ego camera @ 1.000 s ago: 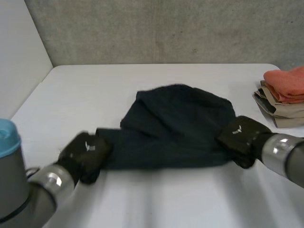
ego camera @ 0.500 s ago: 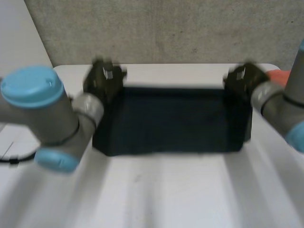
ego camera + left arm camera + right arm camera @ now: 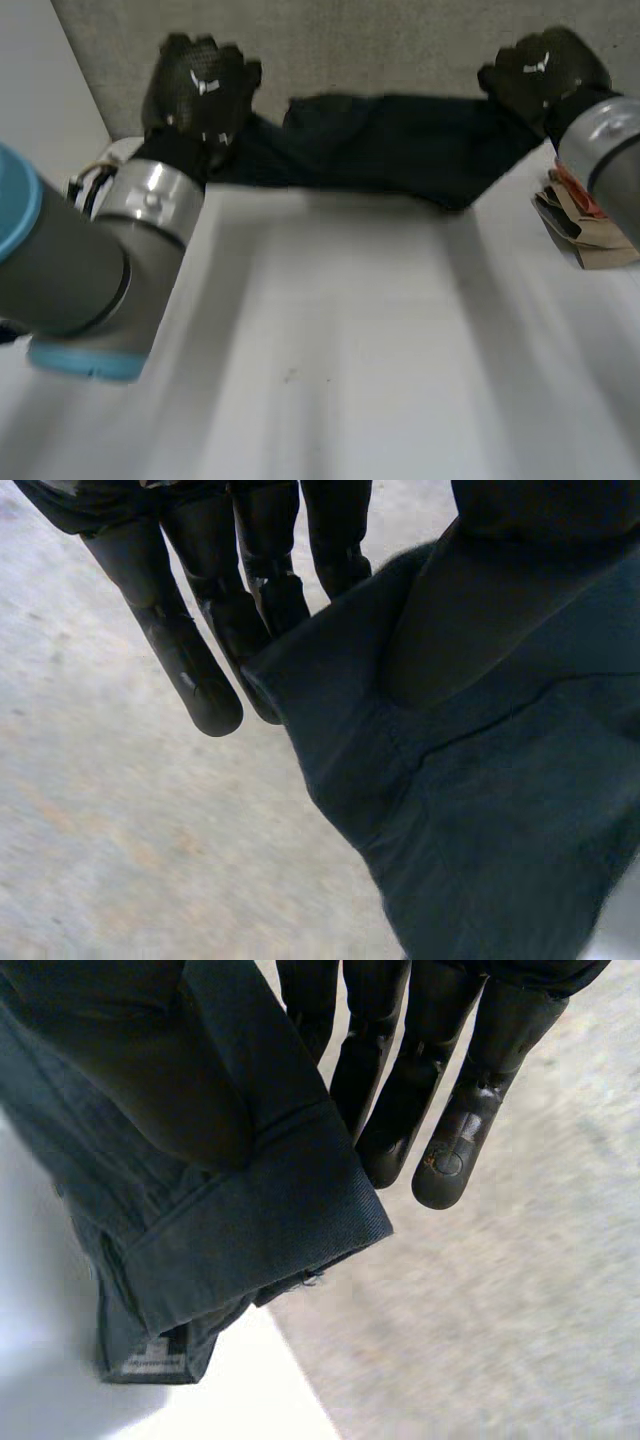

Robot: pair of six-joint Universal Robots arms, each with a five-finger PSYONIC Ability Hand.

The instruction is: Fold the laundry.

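A dark navy garment (image 3: 400,145) hangs stretched between my two hands, raised above the far side of the white table (image 3: 330,350). My left hand (image 3: 200,85) holds its left end and my right hand (image 3: 545,70) its right end. In the left wrist view the cloth (image 3: 480,810) is pinched between the thumb and the straight fingers (image 3: 190,670), at a hemmed corner. In the right wrist view a cuffed edge of the cloth (image 3: 220,1210) is pinched the same way, against the fingers (image 3: 450,1120).
A stack of folded clothes (image 3: 590,235), tan with an orange piece on top, sits at the table's right edge just below my right forearm. A grey concrete wall rises behind the table.
Both hands have risen from the table and moved away toward the wall, carrying the garment. It lay bunched on the table and now hangs pulled out flat between them.
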